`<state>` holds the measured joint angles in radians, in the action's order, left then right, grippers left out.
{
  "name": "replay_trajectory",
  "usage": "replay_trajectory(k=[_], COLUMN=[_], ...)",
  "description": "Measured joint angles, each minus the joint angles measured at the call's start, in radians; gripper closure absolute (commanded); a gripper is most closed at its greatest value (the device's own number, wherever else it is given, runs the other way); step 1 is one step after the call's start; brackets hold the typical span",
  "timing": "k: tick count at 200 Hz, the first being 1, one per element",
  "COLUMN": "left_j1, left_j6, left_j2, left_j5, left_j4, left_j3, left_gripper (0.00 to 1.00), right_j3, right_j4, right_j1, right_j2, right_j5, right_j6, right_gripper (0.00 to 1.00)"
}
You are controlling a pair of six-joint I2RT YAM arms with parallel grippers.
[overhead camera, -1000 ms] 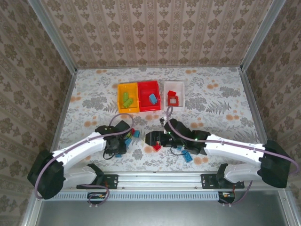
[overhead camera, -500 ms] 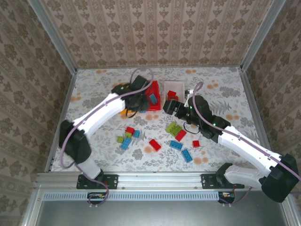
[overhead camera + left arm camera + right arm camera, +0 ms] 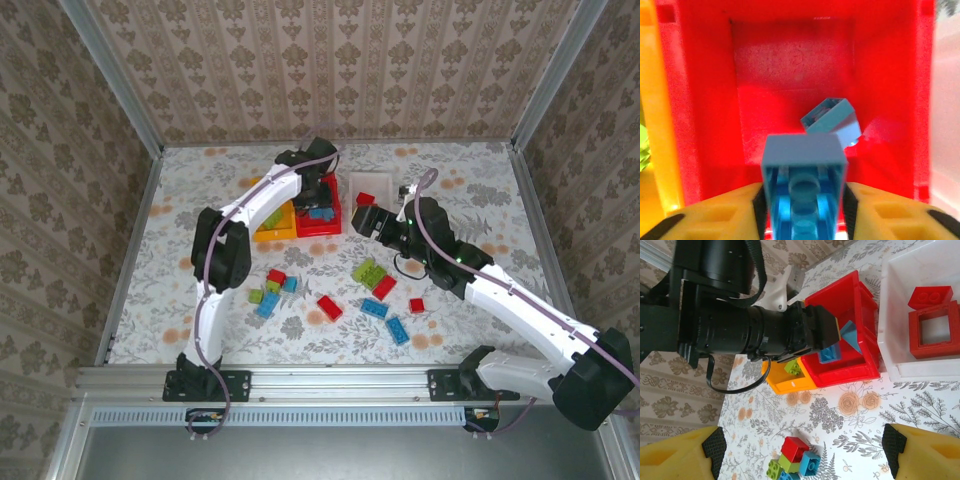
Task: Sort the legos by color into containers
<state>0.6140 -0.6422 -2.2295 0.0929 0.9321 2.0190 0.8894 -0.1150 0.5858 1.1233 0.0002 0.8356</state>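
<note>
The three bins are sitting in a row near the far edge of the table (image 3: 480, 200), about halfway along it. The yellow bin (image 3: 270, 234) is on the left, the red bin (image 3: 318, 229) is in the middle and the white bin (image 3: 383, 180) is on the right.

The left arm is reaching all the way across the table. The left gripper (image 3: 804, 200) is hanging over the red bin. A blue brick (image 3: 804, 155) is sitting between its two fingers (image 3: 715, 215), right above the bin's floor. I cannot tell if the fingers are squeezing the brick or letting it go. A second blue brick (image 3: 832, 122) is lying tilted on the floor of the red bin.

The right gripper (image 3: 804, 445) is hanging over the table just in front of the white bin. Its fingers (image 3: 925, 450) are spread wide and they are carrying nothing.

A red brick (image 3: 930, 296) and a red square frame (image 3: 932, 330) are lying side by side in the white bin. A green brick (image 3: 792, 367) is lying in the yellow bin.

Loose bricks (image 3: 328, 307) in red, blue and green are lying in the middle of the table, between the bins and the near edge.
</note>
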Motion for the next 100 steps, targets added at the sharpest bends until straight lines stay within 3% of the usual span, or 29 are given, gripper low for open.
replay_trajectory(k=[21,63,100], left_j1=[0.002,0.018,0.069], left_j6=[0.000,0.000,0.000], left_j2=[-0.004,0.034,0.241], left_j5=[-0.004,-0.002,0.018], left_j4=[0.020,0.026,-0.007], left_j3=[0.002,0.011,-0.074], left_gripper=[0.40,0.40,0.38], right_j3=[0.000,-0.001,0.002], right_j4=[-0.025,-0.118,-0.328], right_j1=[-0.001,-0.003,-0.004], right_j2=[0.000,0.000,0.000], right_j5=[0.000,0.019,0.122], right_j6=[-0.004,-0.026,-0.008], right_gripper=[0.16,0.18,0.22])
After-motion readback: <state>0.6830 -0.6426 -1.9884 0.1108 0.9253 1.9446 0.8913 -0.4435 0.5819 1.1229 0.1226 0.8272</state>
